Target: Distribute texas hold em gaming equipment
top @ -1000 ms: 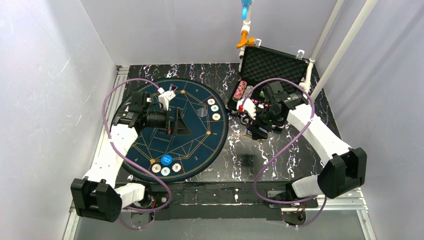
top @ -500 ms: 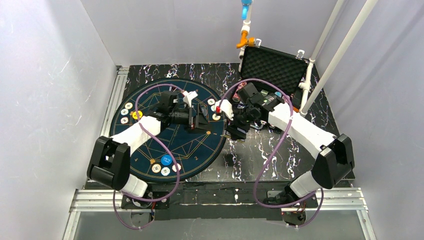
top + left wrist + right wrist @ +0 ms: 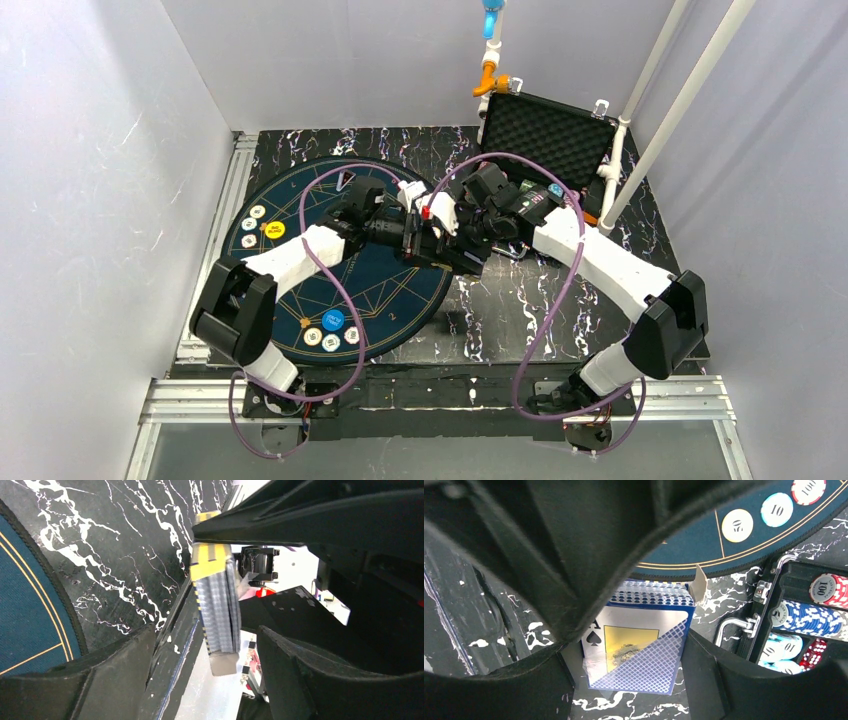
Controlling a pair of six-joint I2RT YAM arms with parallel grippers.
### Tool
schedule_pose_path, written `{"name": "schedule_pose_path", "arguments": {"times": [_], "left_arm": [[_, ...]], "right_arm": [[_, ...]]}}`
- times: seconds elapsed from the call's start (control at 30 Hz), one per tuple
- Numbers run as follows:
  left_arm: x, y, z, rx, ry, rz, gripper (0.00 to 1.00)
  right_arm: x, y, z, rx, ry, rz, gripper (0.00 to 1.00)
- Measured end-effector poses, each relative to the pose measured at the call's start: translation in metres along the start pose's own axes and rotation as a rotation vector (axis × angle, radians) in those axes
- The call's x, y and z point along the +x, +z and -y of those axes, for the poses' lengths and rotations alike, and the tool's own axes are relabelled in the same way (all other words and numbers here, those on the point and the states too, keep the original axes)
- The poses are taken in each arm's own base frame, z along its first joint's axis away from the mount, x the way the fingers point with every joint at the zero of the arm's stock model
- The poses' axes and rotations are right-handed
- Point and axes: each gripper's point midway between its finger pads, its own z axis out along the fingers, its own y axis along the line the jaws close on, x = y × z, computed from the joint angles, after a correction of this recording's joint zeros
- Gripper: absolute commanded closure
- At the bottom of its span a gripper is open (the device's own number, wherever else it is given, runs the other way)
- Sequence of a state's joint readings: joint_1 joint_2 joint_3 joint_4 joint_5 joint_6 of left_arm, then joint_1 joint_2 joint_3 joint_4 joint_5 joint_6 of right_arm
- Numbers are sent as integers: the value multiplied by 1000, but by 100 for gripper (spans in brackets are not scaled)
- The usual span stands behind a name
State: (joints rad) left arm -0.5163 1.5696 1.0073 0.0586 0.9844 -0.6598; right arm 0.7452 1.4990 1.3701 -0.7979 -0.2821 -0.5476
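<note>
card deck [image 3: 644, 630] clamped in right gripper [image 3: 634, 675], corner hidden behind a finger; left gripper [image 3: 202, 645] gapes around it.

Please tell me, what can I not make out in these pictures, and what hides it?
Left wrist: the card deck is edge-on, so its face is hidden.
Top view: the card deck is hidden where the left gripper and right gripper meet.
Right wrist: the case is cut off by the right edge.
Top view: numbers on the chips are too small to read.
</note>
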Motion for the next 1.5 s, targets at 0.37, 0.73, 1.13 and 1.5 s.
{"name": "schedule_pose_path", "arguments": {"times": [0.37,0.73,1.13,1.5], "left_arm": [[-1,15,-7,39,-130,-38,52],[-9,15,10,100,-147,-27,100],[-34,-19,7,157,-187,20,100],[-61,-32,32,245,-199,137,100]], "right_arm": [[-4,3,-14,4,-9,-18,82],[-6,-4,-16,34,24,-17,6],[-39,-84,17,57,357,198,2],[-17,-79,17,-252,837,321,2]]}}
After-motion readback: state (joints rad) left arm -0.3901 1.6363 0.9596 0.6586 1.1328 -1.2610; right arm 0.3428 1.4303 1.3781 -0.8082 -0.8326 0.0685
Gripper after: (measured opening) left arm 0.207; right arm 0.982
